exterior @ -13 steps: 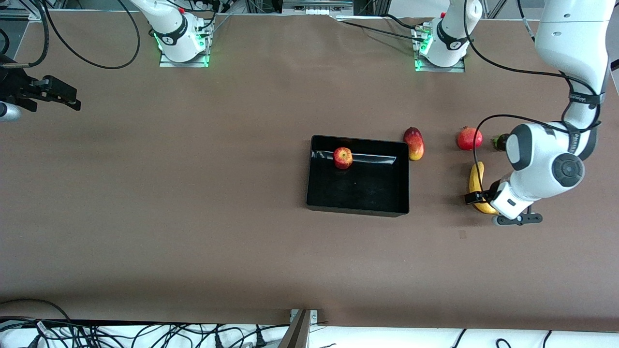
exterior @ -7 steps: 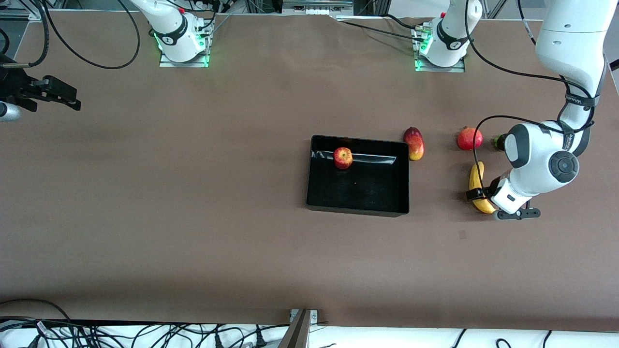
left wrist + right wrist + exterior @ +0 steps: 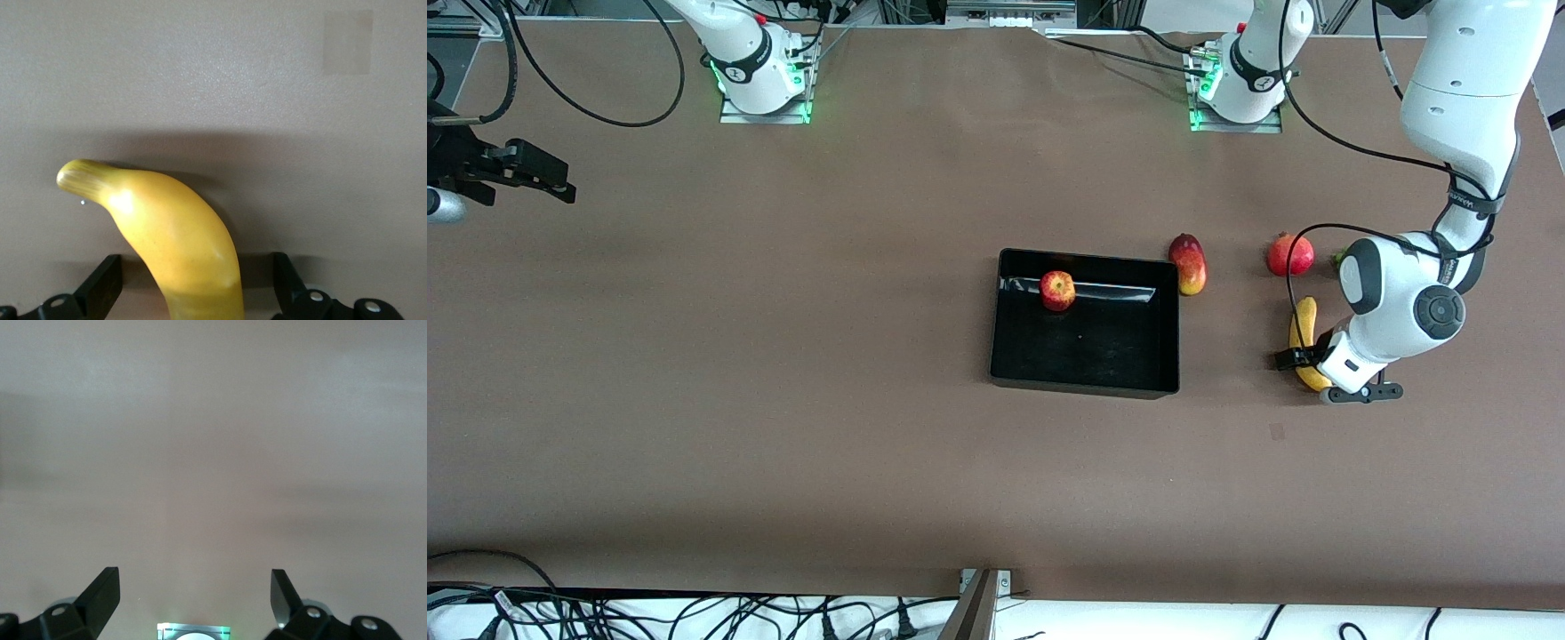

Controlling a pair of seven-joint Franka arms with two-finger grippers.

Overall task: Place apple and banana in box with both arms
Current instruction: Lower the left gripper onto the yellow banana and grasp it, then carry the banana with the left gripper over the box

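A brown table (image 3: 783, 373) fills the view; tangled black cables (image 3: 694, 613) line its near edge.

High front camera facing robots, left wrist camera close above table (image 3: 783, 356), right one high

Matt brown table (image 3: 783, 356) covering, smooth, paper-like, faintly creased. Glossy black plastic box (image 3: 1083, 386), floor mirror-bright with a pale streak of reflection. Waxy, slightly shiny skin on the apple (image 3: 1057, 290). Smooth yellow banana (image 3: 173, 240) peel with a soft sheen and fine ridges at the tip. Glossy white plastic shells on the arms (image 3: 1400, 302); matt black plastic fingers (image 3: 100, 287); rubbery black cables (image 3: 605, 116).
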